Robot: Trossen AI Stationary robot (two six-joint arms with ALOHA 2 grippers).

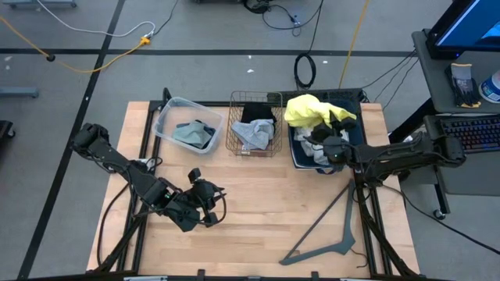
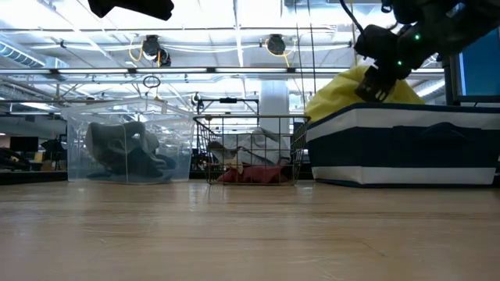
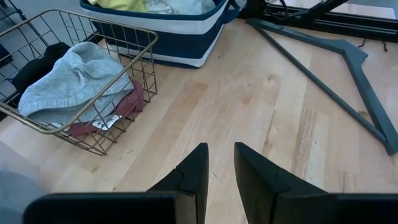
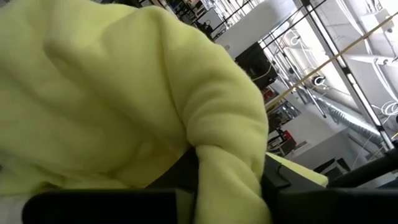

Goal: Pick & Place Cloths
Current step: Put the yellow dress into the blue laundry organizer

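A bright yellow cloth [image 1: 307,109] lies heaped on top of other cloths in the navy-and-white bin [image 1: 355,136] at the table's far right. My right gripper [image 1: 334,126] is shut on it above the bin; in the low view it [image 2: 379,82] is at the top of the yellow heap [image 2: 344,90]. My left gripper [image 1: 212,204] hovers over bare table at the near left. Its fingers [image 3: 221,152] stand a little apart with nothing between them. My right gripper pinches a bunched fold of the yellow cloth [image 4: 227,174] between its two fingers; how many layers, I cannot tell. The fingers come in about level from the table's right side. The rest of the cloth [image 4: 106,93] lies heaped on the pile in the bin.
A wire basket [image 1: 254,123] at the far middle holds grey [image 3: 71,84], black and maroon cloths. A clear tub [image 1: 168,117] at the far left holds a blue-grey one. A thin grey hanger [image 1: 328,230] lies flat at the near right. Bare wood stretches across the table's middle.
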